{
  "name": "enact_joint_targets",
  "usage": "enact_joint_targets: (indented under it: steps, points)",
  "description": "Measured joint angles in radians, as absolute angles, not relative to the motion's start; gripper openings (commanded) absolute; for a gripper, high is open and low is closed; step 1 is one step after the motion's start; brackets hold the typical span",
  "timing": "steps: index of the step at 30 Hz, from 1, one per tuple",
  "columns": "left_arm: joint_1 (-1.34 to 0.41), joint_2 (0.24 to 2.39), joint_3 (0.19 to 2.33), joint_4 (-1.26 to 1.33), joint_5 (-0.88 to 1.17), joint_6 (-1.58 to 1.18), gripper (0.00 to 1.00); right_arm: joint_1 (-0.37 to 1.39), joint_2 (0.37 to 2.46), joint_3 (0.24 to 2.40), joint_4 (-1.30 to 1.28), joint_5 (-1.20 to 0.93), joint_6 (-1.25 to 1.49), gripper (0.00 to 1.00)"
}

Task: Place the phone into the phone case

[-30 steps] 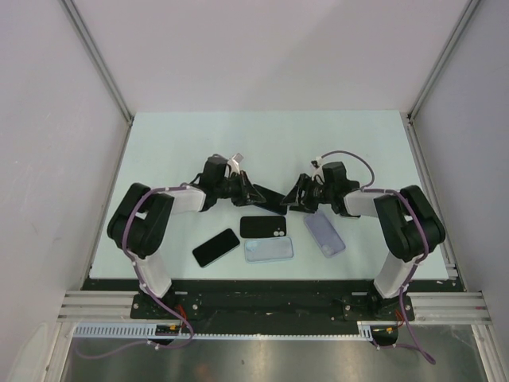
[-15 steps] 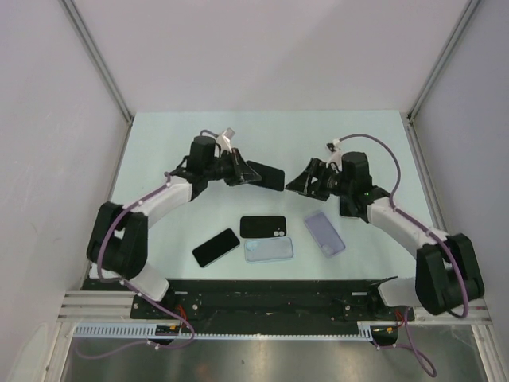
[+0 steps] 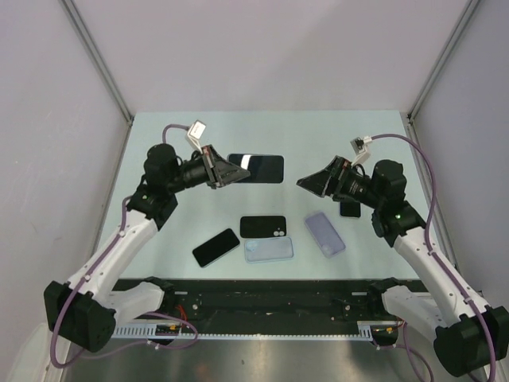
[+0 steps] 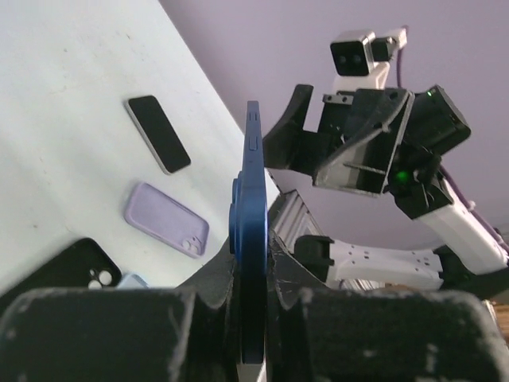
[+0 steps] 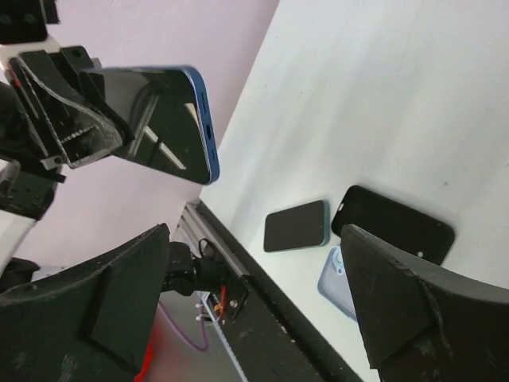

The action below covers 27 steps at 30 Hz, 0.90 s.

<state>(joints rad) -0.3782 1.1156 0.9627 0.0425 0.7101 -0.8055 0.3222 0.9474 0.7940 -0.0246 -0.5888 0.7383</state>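
Phone (image 3: 256, 168) hangs above the far middle of the table (image 3: 159, 143), pinched at one short end by the left tool (image 3: 227, 173). With so little of the phone gripped, I reckon it could swivel or slip out and drop. The right tool (image 3: 312, 183) is spread, empty, facing the free end but apart. The black case (image 3: 262, 227), pale blue case (image 3: 268, 250) and lilac case (image 3: 324, 232) lie below, nearer the arms.

My left hand (image 3: 229, 171) holds the phone (image 3: 256, 168) above the far middle of the bench (image 3: 318, 135); my right hand (image 3: 307, 183) faces it from the right, apart. Nearer me on the bench, a first case (image 3: 263, 227) lies centre, a second case (image 3: 269, 250) right against its near edge, a second phone (image 3: 215, 247) to their left, a third case (image 3: 324, 233) to their right.
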Motion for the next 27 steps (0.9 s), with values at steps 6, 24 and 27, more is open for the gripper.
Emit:
enact_joint_targets:
  steps: [6, 24, 27]
  points:
    - [-0.376, 1.002, 0.824, 0.041, 0.741, -0.855, 0.0, 0.326, 0.903, 0.734, 0.037, -0.645, 0.813, 0.94]
    - [-0.374, 0.973, 0.712, 0.078, 0.794, -0.953, 0.0, 0.491, 1.116, 0.685, 0.237, -0.686, 0.916, 0.83]
    - [-0.374, 0.974, 0.701, 0.09, 0.794, -0.962, 0.0, 0.498, 1.155, 0.684, 0.296, -0.69, 0.944, 0.74]
